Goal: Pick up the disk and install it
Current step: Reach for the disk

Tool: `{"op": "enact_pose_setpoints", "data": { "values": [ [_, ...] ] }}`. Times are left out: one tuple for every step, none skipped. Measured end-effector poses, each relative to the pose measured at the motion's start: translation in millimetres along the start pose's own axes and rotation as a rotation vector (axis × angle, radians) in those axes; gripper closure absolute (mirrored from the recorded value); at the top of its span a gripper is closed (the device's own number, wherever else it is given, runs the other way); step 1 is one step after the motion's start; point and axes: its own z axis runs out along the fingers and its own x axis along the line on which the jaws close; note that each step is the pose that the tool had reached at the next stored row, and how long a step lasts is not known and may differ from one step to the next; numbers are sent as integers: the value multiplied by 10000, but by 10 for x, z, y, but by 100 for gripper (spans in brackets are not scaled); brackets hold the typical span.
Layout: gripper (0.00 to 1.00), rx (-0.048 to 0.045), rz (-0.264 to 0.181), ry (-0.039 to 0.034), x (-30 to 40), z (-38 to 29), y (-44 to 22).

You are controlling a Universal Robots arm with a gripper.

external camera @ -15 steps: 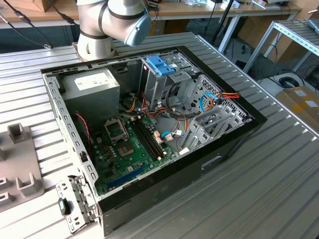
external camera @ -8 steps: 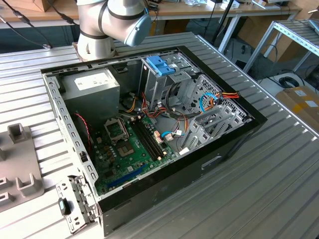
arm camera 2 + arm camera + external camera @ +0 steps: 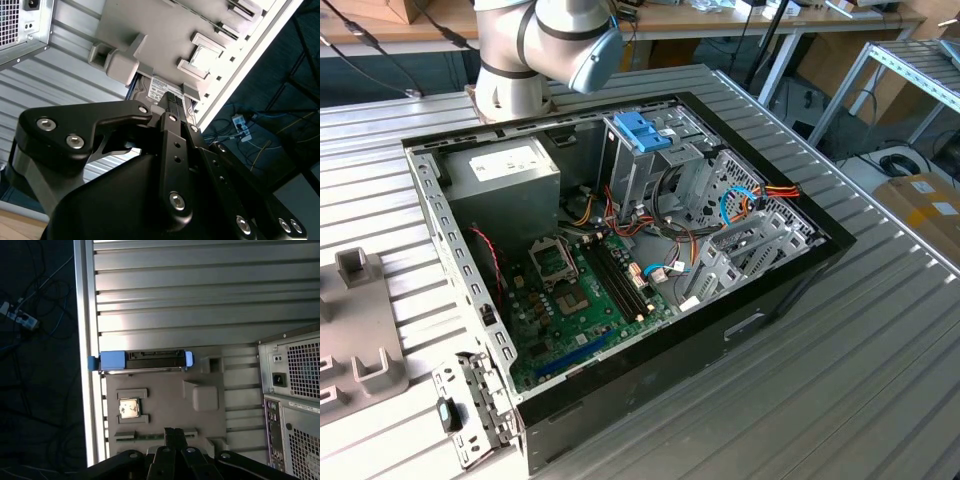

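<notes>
The disk (image 3: 142, 360) rests at the far edge of a grey fixture plate (image 3: 165, 395) in the first wrist view, seen edge-on, with light-blue carrier ends on both sides. In the second wrist view its white label (image 3: 156, 90) peeks out behind the fingers. My gripper (image 3: 173, 431) hovers over the plate, close to the disk. Its two black fingers (image 3: 171, 102) are pressed together, shut on nothing.
An open computer case (image 3: 790, 290) lies on the ribbed metal table (image 3: 880, 380), with a blue bracket (image 3: 642, 130) in its drive cage and a grey power supply (image 3: 505, 170). A square chip (image 3: 129, 408) sits in the plate. The table edge (image 3: 85, 340) drops to cabled floor.
</notes>
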Motion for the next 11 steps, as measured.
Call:
{"op": "enact_pose_setpoints", "data": {
  "values": [
    [90, 1, 0, 1, 5, -1, 0],
    [90, 1, 0, 1, 9, -1, -1],
    [90, 1, 0, 0, 14, 0, -1],
    [90, 1, 0, 1, 21, -1, -2],
    [90, 2, 0, 1, 27, -1, -2],
    [90, 2, 0, 1, 34, -1, -3],
    [90, 4, 0, 0, 42, -1, -3],
    [90, 3, 0, 0, 51, -1, -4],
    [90, 4, 0, 1, 55, -2, -4],
    [90, 4, 0, 0, 60, -2, -5],
    [90, 5, 0, 0, 67, -2, -5]
  ]
}}
